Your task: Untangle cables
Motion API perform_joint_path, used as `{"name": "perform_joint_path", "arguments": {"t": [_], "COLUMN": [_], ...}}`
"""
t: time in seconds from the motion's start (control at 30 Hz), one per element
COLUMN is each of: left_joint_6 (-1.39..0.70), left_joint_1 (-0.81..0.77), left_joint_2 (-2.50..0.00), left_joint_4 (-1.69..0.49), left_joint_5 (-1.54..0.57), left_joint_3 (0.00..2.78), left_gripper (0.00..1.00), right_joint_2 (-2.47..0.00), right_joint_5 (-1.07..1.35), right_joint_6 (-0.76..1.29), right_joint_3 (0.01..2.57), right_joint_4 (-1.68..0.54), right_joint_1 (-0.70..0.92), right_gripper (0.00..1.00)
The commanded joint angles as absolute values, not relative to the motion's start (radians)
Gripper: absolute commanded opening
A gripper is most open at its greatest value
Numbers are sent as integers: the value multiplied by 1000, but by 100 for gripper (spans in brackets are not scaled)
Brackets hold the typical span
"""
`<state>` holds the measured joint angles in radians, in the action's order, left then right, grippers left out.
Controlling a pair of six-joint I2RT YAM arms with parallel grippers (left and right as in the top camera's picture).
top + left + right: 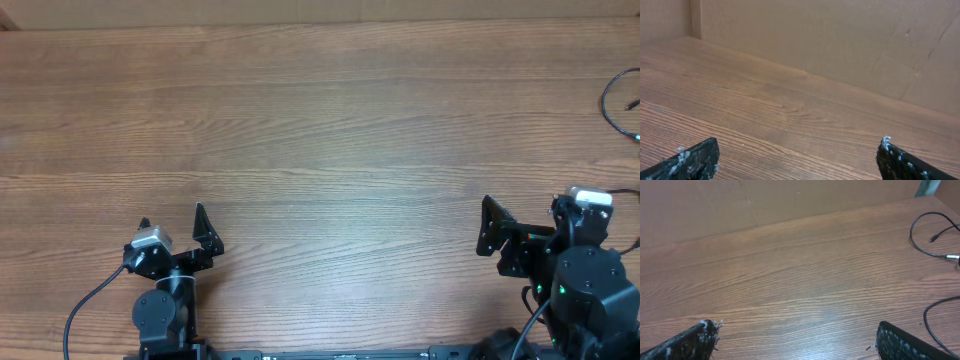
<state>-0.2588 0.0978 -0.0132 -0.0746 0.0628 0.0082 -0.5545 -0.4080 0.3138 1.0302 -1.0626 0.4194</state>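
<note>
Most of the cables (pixel 606 101) lie out of sight: from overhead only a thin black curve shows at the far right edge of the table (pixel 330 130), and parts of a second cord lower down beside the right gripper, cut off by the frame, so I cannot say how many cords there are or whether they are knotted. The right wrist camera shows a little more. One slim cord (pixel 912 232) loops on the wood at the upper right, with a small dark plug end (pixel 934 239) inside the loop and a silvery tip (pixel 952 256) just below it. A second cord (pixel 926 316) bends in from the right edge lower down and runs off the picture. Where either goes beyond the edge is hidden. Both arms sit at the near side of the table, the left well apart from the cords, the right close by and hiding part of the lower one. The left gripper (pixel 172 222) has its jaws spread wide, and its own camera shows only the two scuffed black fingertips (pixel 695 160) low in the corners, with bare wood between them; it grips nothing. The right gripper (pixel 524 214) is likewise parted wide, one finger (pixel 690 342) at each lower corner of its view, empty and touching no cord. A plain cardboard wall (pixel 840 45) stands behind the table.
</note>
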Motion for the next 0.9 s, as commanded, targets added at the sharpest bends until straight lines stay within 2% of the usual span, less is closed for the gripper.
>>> {"name": "perform_joint_path", "arguments": {"t": [0.0,0.3,0.87], "left_joint_6": [-243,-243,-243], "left_joint_1": [93,93,93], "left_joint_2": [-4,-4,-4], "left_joint_4": [-74,-74,-74], "left_joint_5": [54,54,54], "left_joint_3": [5,5,5], "left_gripper": [99,100,100], "right_joint_2": [-550,-514,-236], "right_joint_5": [-418,-399,-259], "right_joint_6": [318,319,318], "right_joint_3": [1034,984,456], "right_joint_4": [-1064,-1046,-430], "right_joint_1": [421,369,187], "right_gripper": [100,100,100]}}
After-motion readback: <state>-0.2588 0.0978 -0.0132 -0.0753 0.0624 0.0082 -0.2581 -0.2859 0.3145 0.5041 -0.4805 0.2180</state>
